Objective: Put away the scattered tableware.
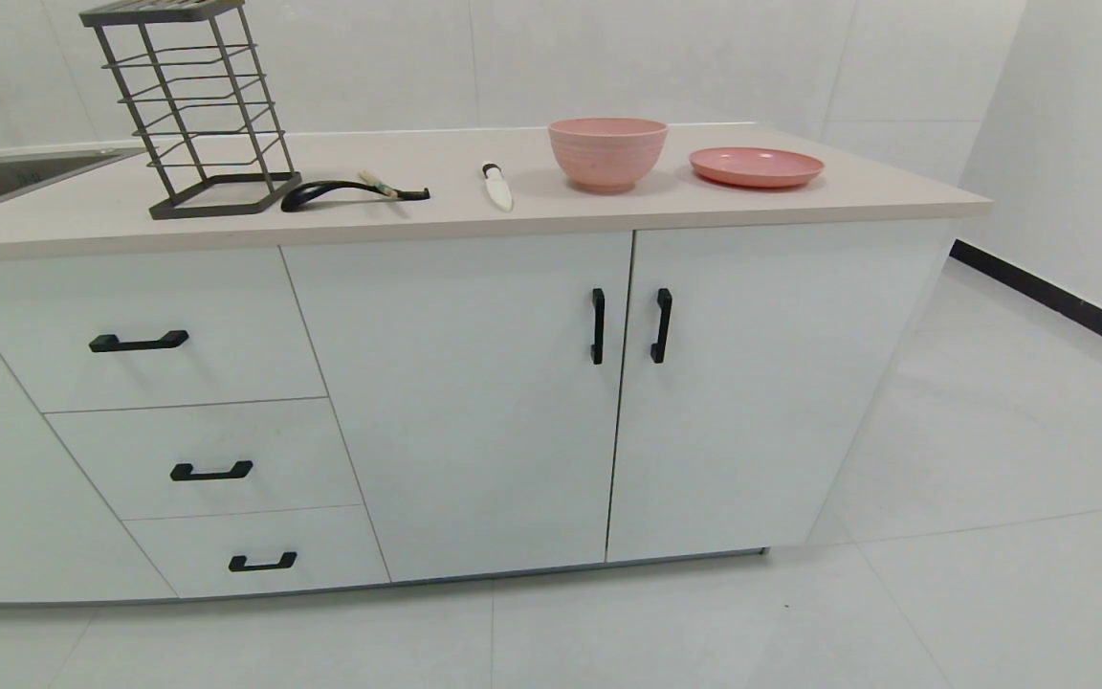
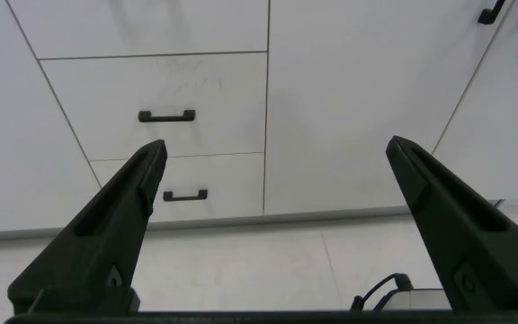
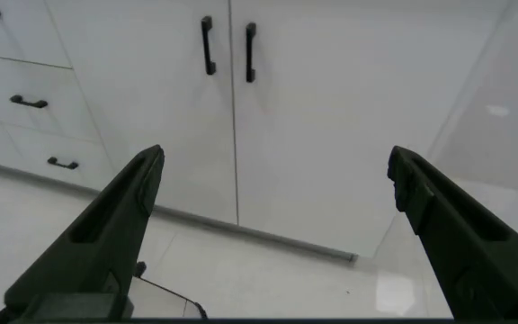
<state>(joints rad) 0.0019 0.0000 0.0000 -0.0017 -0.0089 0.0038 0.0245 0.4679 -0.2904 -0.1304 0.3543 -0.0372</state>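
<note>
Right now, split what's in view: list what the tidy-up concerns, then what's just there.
Job: pink bowl, pink plate, black ladle, white knife, small wooden-handled utensil.
Just there: wire rack, sink, drawers, cabinet doors.

The bowl (image 1: 607,151) is pink, and the plate (image 1: 756,166) at its right has the same pink. The knife (image 1: 497,187) is white with a black far end. The ladle (image 1: 341,194) is black, and the thin stick (image 1: 374,180) across it has a pale wood colour. The wire rack (image 1: 195,105) at the left is dark grey. The countertop (image 1: 895,196) is plain light beige. The cabinet (image 1: 474,402) is plain white, and its handles (image 1: 597,325) are black. The sink (image 1: 6,177) is metal grey. The floor (image 1: 991,478) has large pale grey tiles, and a black strip (image 1: 1058,304) runs along the foot of the white wall (image 1: 513,57) at the right. The left gripper (image 2: 275,157) and the right gripper (image 3: 277,162) are black.
</note>
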